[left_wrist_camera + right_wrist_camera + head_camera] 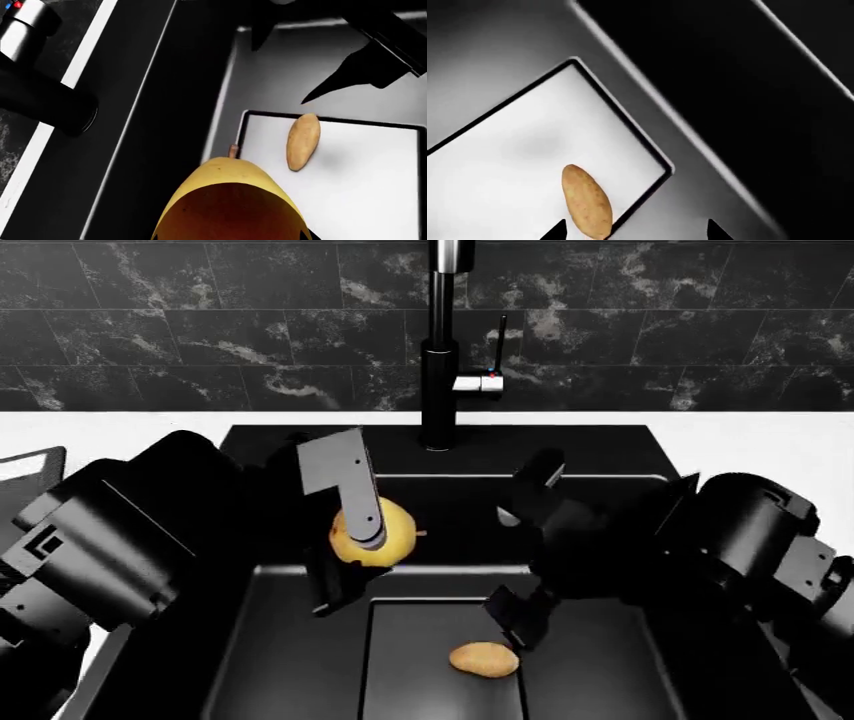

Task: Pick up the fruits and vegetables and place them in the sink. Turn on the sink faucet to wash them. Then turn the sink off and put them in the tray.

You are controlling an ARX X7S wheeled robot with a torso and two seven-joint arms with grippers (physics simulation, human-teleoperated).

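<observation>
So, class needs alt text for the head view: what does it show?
The left gripper holds a yellow egg-shaped fruit over the matte black sink. A tan oval potato lies on its drain plate, below the right gripper.

The yellow egg-shaped fruit (375, 531) with a small brown stem sits left of centre in the head view, raised over the matte black sink (267, 640). The tan oval potato (483, 659) lies lower centre on the drain plate (414, 660). The black faucet (442, 380) stands upright at top centre.
</observation>
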